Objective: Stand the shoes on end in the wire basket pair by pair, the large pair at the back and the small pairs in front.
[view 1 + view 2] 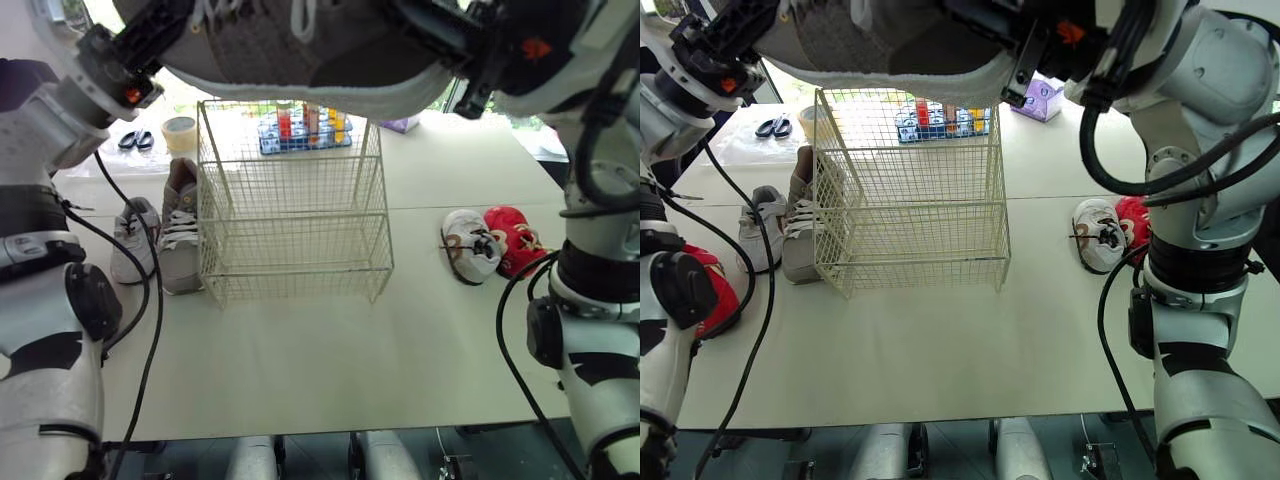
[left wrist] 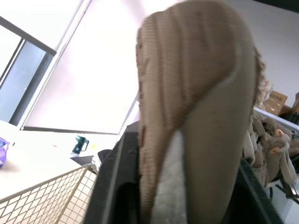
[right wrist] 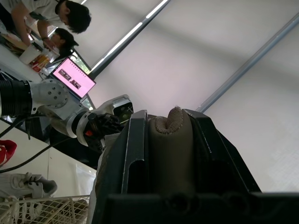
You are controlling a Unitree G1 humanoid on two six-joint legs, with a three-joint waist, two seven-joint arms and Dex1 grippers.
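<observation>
A large grey shoe (image 1: 300, 50) with a white sole hangs sideways high above the empty wire basket (image 1: 290, 200). My left gripper (image 1: 150, 45) is shut on its left end, with the ribbed sole (image 2: 187, 116) between the black fingers (image 2: 112, 186). My right gripper (image 3: 170, 140) is shut on the shoe's other end, pinching the brown collar. The matching large grey shoe (image 1: 180, 230) lies on the table against the basket's left side, next to a small grey-white shoe (image 1: 133, 240). A small white shoe (image 1: 470, 245) and a red shoe (image 1: 512, 240) lie right of the basket.
Behind the basket stand a blue rack of tubes (image 1: 305, 130), a tape roll (image 1: 180, 133), scissors (image 1: 135, 140) and a purple box (image 1: 1043, 100). Another red shoe (image 1: 715, 290) lies at the table's left edge. A wide bare stretch of table (image 1: 330, 350) lies in front of the basket.
</observation>
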